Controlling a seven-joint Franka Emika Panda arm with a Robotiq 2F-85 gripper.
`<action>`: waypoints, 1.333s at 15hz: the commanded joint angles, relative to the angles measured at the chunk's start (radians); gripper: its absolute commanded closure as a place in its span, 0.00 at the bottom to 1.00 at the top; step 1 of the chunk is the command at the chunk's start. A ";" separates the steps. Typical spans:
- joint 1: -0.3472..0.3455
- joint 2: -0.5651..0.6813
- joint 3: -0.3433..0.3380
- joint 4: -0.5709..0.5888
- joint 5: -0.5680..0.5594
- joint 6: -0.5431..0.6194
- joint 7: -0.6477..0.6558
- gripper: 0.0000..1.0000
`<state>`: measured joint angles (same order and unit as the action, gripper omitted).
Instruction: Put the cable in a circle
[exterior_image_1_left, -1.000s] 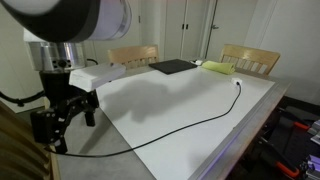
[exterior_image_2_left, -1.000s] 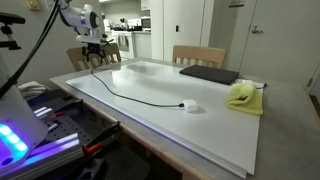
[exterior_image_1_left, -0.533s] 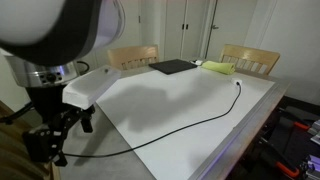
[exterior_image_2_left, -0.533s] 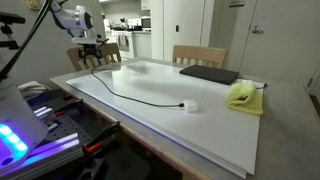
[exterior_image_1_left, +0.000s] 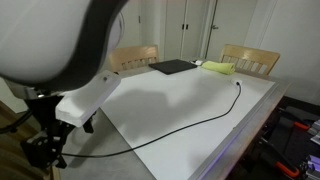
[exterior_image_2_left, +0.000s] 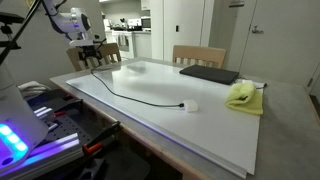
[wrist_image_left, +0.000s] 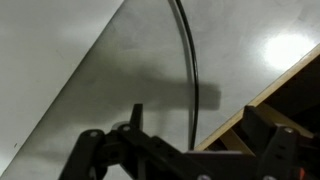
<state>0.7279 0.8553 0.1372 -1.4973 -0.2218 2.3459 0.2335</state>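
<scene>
Cable (wrist_image_left: 189, 60): thin black cord lying loose on the table (exterior_image_1_left: 180, 95). It forms one long shallow curve and is not closed into a circle.
Cable, far end: in an exterior view the small plug (exterior_image_1_left: 238, 85) rests near the table's far side, apart from the pad and cloth.
Cable, near end: in both exterior views the cord runs to the table corner below the arm. In the wrist view it arcs down from the top edge and passes between the two fingers.
Gripper (wrist_image_left: 193, 128): fingers spread wide, one on each side of the cord. Neither can be seen touching it, and nothing is pinched.
Gripper, position: over the corner of the table, above the grey strip between the white surface and the wooden edge (wrist_image_left: 270, 90).
Arm (exterior_image_1_left: 50, 45): large and blurred in the foreground of an exterior view, hiding that corner.
Pad (exterior_image_1_left: 172, 67): flat black rectangle at the far side of the table, clear of the cord.
Cloth (exterior_image_1_left: 218, 68): crumpled yellow-green piece just beside the pad.
Chairs: two wooden backs (exterior_image_1_left: 133, 56) (exterior_image_1_left: 250, 60) behind the far edge.
</scene>
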 joint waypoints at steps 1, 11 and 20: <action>0.010 0.000 -0.028 -0.037 -0.004 0.071 0.051 0.00; 0.006 0.022 -0.037 -0.056 0.003 0.089 0.067 0.00; 0.000 0.005 -0.042 -0.054 0.007 0.068 0.072 0.67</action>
<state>0.7291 0.8661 0.1125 -1.5322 -0.2202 2.4092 0.2960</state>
